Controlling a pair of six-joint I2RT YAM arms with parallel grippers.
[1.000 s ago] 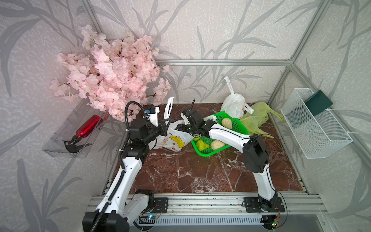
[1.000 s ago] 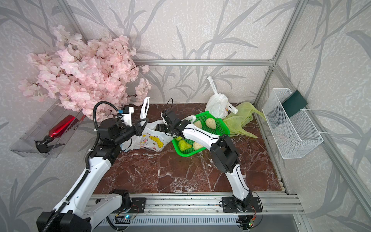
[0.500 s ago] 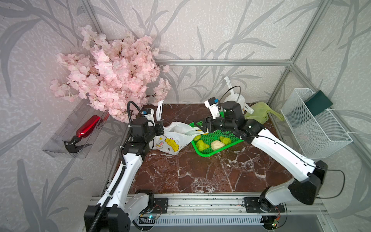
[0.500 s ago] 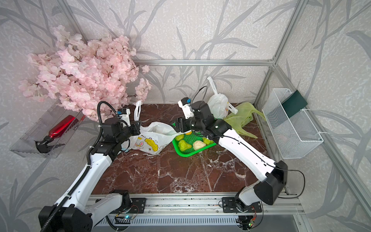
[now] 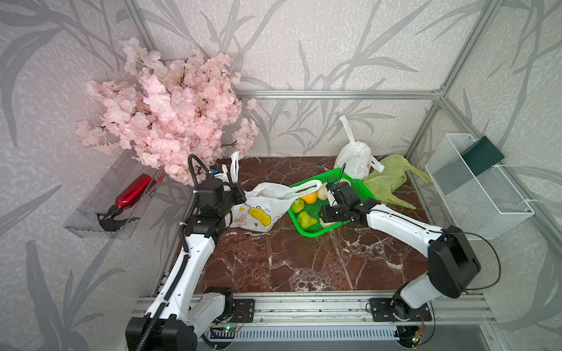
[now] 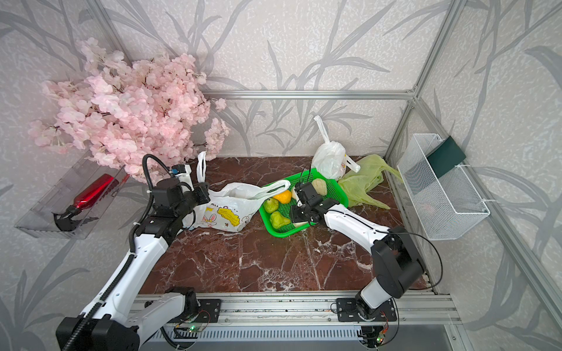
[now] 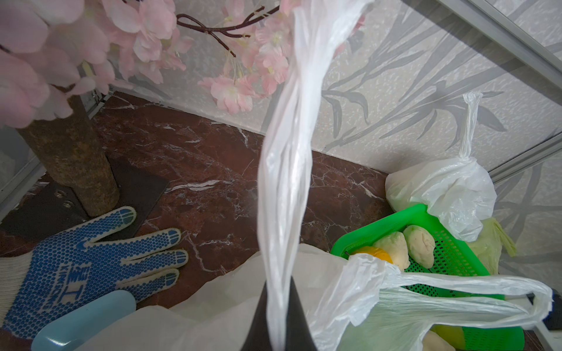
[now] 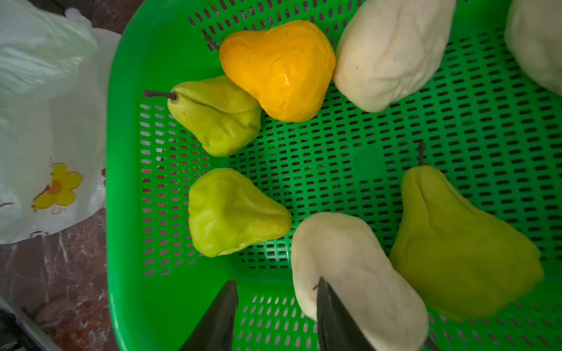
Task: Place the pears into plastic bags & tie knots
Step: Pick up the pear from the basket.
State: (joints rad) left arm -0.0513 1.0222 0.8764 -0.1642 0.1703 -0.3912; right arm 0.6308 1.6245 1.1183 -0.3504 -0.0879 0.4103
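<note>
My left gripper (image 7: pixel 277 322) is shut on one twisted handle of the white rabbit-print plastic bag (image 5: pixel 261 209), holding the handle up; the bag's mouth faces the green mesh basket (image 8: pixel 133 100). The right gripper (image 8: pixel 276 281) hovers low over the basket's near corner, open, with nothing between its fingers; one finger (image 8: pixel 331 313) overlaps a cream pear (image 8: pixel 355 261). Several more pears lie in the basket: an orange one (image 8: pixel 276 70), green ones (image 8: pixel 216 115) (image 8: pixel 234 212) (image 8: pixel 462 246), two more cream ones (image 8: pixel 389 51). A knotted white bag (image 5: pixel 354 158) and a flat yellow-green bag (image 5: pixel 386 182) lie behind.
A pink blossom tree (image 5: pixel 170 115) stands at the back left, its trunk (image 7: pixel 70 170) beside a blue-dotted glove (image 7: pixel 91 261). A white wire basket (image 5: pixel 474 185) hangs on the right wall. A clear shelf with a red bottle (image 5: pixel 130 194) hangs on the left wall.
My right gripper has left the bag's mouth, swung over the basket and come down at its front edge, its jaws opening. The left gripper has kept hold of the handle.
</note>
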